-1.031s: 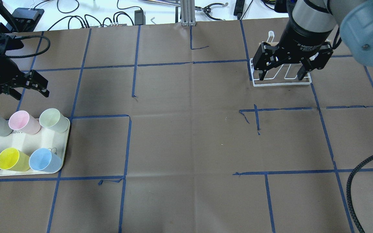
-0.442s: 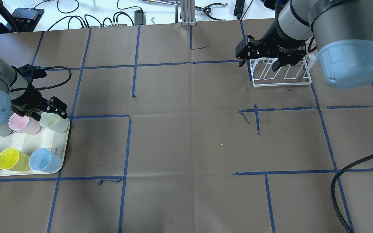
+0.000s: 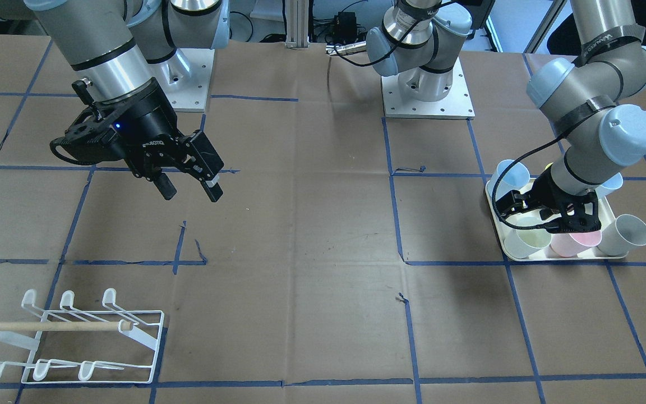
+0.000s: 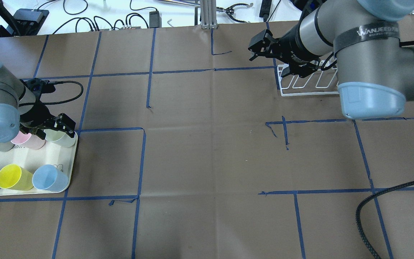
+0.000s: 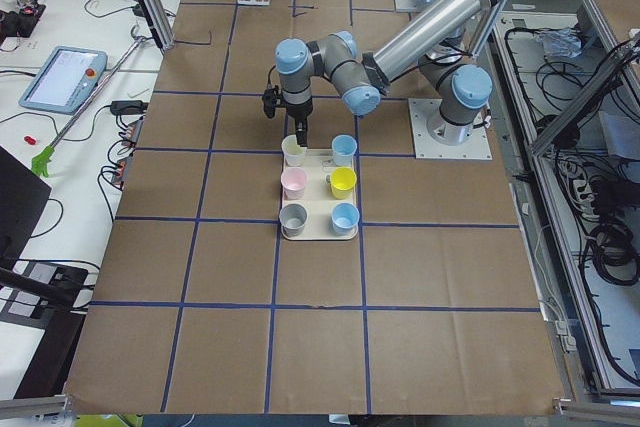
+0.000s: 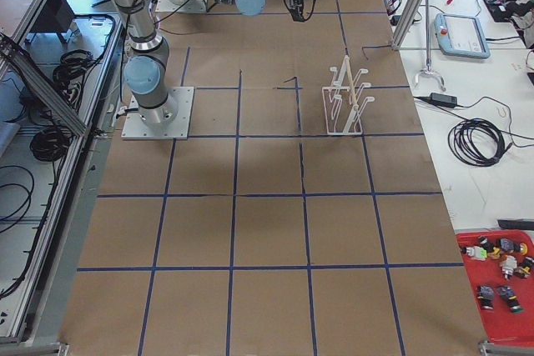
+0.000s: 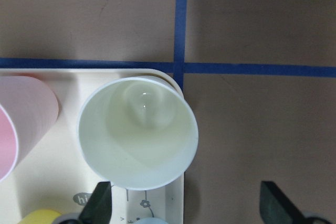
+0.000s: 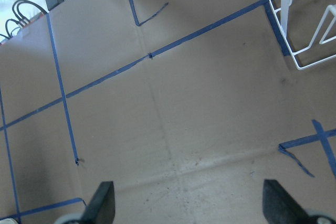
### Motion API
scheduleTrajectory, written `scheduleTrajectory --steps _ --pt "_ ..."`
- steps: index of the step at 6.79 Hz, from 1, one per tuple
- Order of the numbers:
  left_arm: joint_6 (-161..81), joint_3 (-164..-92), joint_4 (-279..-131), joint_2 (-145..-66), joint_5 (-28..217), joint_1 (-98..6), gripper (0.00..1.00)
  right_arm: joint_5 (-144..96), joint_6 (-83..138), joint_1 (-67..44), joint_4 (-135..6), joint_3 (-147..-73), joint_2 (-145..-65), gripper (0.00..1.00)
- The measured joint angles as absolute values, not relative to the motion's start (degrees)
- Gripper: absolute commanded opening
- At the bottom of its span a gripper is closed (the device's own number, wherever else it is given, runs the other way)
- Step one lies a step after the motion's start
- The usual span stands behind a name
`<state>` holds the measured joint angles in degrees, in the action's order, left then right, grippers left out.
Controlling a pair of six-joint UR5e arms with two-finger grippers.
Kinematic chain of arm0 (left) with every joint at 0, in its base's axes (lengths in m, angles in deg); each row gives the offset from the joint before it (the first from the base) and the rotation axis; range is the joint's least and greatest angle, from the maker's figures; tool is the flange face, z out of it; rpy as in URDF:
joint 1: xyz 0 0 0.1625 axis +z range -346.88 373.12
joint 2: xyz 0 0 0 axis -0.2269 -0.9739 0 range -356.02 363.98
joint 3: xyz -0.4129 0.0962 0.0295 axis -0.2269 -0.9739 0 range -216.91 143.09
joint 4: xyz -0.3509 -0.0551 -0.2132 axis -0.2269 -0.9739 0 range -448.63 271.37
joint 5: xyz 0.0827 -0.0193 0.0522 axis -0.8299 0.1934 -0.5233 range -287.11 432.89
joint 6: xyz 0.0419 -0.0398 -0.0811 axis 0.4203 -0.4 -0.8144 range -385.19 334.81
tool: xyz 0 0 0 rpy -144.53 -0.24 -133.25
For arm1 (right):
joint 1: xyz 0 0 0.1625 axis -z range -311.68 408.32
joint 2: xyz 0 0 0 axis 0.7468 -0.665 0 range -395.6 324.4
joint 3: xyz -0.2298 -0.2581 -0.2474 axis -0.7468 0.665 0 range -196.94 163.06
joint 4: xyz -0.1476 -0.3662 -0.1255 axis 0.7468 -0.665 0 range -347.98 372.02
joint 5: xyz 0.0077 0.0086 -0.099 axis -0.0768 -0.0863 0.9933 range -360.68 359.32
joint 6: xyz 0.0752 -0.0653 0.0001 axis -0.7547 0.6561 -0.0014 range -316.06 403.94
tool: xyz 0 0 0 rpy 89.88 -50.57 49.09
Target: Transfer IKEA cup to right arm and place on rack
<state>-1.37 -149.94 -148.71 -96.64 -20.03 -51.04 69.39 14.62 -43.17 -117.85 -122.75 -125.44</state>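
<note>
Several pastel IKEA cups stand on a cream tray [image 4: 45, 158]. My left gripper [image 4: 50, 127] hangs open right over the pale green cup [image 4: 60, 136] at the tray's corner. In the left wrist view that cup [image 7: 137, 140] opens upward, with both fingertips [image 7: 102, 205] low in the frame and nothing between them. The pink cup [image 4: 31, 140] stands beside it. My right gripper [image 3: 190, 191] is open and empty above bare table, apart from the white wire rack [image 3: 76, 336]. In the overhead view the right arm partly covers the rack [image 4: 307, 86].
Yellow [image 4: 11, 177] and blue [image 4: 49, 178] cups fill the tray's near row. A grey cup [image 3: 628, 233] stands by the pink one. Blue tape lines cross the brown table. Cables and a power brick lie beyond its far edge. The left arm's cable [image 4: 67, 86] loops beside the tray.
My left gripper has come down and in over the tray, to the pale green cup. The right arm has swung away from the rack toward the table's middle. Both grippers stay open.
</note>
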Motion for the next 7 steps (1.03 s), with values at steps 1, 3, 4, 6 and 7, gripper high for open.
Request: scheduleTrajectory --steps 1,3,4,6,7 --pt "-1.40 -149.73 -148.35 -97.11 -20.03 -51.07 0.98 65.95 8.55 -43.22 -122.70 -125.37 -125.52 1.00" --pt "-1.45 -149.23 -147.77 -97.56 -19.67 -51.33 0.98 61.40 -1.34 -43.26 -137.67 -132.13 -125.58 1.00" --pt "-1.45 -149.18 -147.66 -97.84 -19.55 -51.54 0.98 58.69 -6.33 -43.26 -146.58 -136.35 -125.47 1.00" --pt "-1.46 -149.40 -146.59 -98.81 -19.55 -52.06 0.98 55.59 -16.55 -43.27 -164.17 -144.51 -125.41 1.00" --pt "-1.41 -149.72 -145.62 -99.27 -19.59 -52.14 0.97 55.08 -21.40 -43.27 -170.40 -147.50 -125.58 1.00"
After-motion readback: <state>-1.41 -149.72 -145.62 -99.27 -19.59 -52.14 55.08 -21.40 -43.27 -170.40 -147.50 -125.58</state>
